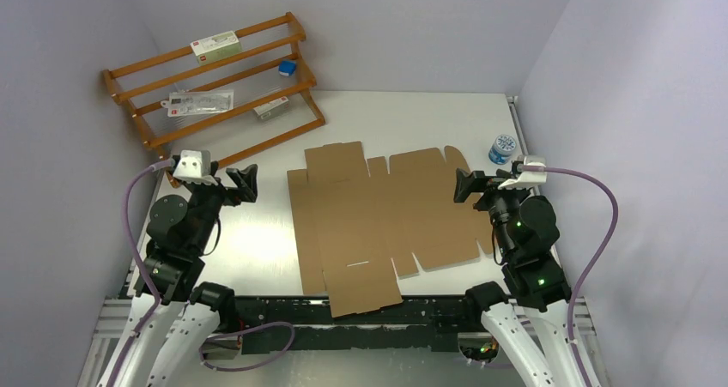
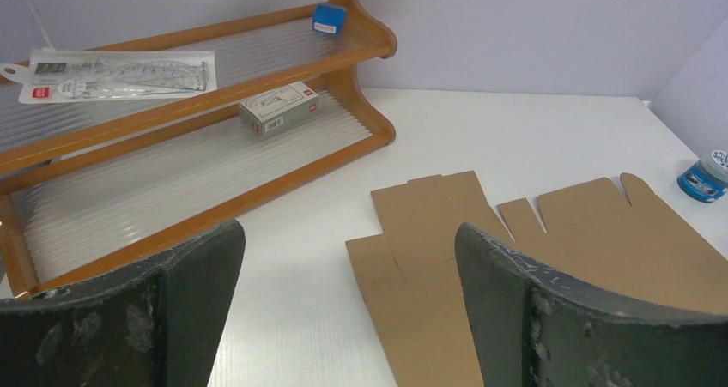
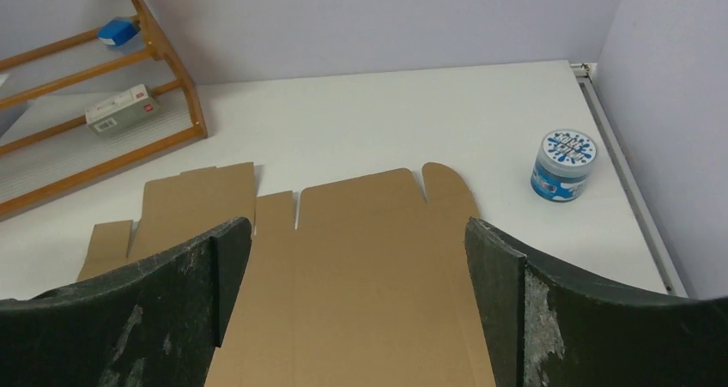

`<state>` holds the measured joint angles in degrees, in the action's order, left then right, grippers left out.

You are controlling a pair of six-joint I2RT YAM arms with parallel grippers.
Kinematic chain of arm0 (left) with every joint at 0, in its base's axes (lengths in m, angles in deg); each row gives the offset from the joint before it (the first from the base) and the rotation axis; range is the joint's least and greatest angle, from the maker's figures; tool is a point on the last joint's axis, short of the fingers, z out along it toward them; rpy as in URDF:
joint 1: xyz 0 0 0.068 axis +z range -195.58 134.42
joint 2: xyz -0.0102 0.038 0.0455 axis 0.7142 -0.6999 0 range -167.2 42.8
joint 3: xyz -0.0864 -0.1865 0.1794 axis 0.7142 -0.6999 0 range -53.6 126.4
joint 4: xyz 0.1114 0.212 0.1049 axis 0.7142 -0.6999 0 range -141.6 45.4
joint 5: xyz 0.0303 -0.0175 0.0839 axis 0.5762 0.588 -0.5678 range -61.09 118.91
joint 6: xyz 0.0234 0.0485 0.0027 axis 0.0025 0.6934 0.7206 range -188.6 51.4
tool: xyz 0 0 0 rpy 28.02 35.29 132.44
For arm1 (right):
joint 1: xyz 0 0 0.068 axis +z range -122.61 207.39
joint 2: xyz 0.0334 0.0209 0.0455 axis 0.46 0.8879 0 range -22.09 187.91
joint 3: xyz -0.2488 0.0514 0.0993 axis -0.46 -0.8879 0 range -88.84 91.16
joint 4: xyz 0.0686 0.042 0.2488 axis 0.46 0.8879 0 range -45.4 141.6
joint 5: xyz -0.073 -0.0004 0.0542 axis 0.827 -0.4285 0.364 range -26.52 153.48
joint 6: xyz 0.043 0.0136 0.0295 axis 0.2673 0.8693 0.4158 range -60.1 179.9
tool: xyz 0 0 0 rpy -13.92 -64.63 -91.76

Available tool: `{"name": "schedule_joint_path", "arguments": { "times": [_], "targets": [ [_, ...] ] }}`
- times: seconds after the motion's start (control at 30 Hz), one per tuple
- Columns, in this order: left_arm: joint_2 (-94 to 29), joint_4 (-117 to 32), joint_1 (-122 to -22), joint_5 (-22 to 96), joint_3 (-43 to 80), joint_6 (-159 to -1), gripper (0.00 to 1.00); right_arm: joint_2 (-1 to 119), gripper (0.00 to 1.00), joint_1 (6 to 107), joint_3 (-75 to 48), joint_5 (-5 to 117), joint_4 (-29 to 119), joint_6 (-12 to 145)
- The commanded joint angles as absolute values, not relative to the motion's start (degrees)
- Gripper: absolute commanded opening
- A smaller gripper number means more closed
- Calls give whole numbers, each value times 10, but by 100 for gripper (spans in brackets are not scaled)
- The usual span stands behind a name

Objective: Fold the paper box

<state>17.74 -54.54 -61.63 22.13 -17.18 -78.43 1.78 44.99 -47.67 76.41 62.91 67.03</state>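
Observation:
The paper box (image 1: pixel 378 224) lies as a flat brown cardboard sheet with flaps and slits in the middle of the white table; one flap hangs over the near edge. Its far flaps show in the left wrist view (image 2: pixel 481 232) and it fills the space below the fingers in the right wrist view (image 3: pixel 360 258). My left gripper (image 1: pixel 247 184) hovers open to the left of the sheet, clear of it, nothing between its fingers (image 2: pixel 197 293). My right gripper (image 1: pixel 465 185) hangs open over the sheet's right edge, its fingers (image 3: pixel 502 301) empty.
A wooden rack (image 1: pixel 215 87) leans at the back left, holding small packets and a blue block (image 1: pixel 287 68). A small blue-lidded jar (image 1: pixel 502 148) stands at the right, near the table's edge and the right wall. The table's metal frame (image 1: pixel 343 318) runs along the near side.

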Motion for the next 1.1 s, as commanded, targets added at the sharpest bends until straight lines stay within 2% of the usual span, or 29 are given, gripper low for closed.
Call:
{"name": "schedule_joint_path", "arguments": {
  "times": [0.0, 0.47, 0.73, 0.83, 0.9, 1.07],
  "targets": [
    [175, -528, -610, 242, -171, -777, 97, 15, 100, 448, -466, 756, 624, 664],
    [133, -537, -609, 280, -161, -787, 97, 31, 100, 448, -463, 736, 621, 677],
    [21, -584, -609, 347, -127, -860, 95, 106, 100, 447, -478, 666, 606, 739],
    [-17, -570, -612, 403, -143, -900, 94, 148, 100, 448, -491, 630, 590, 751],
    [-37, -552, -619, 425, -163, -930, 96, 180, 100, 447, -496, 609, 583, 755],
    [-79, -538, -658, 400, -197, -972, 95, 246, 100, 449, -517, 598, 555, 760]
  ]
}}
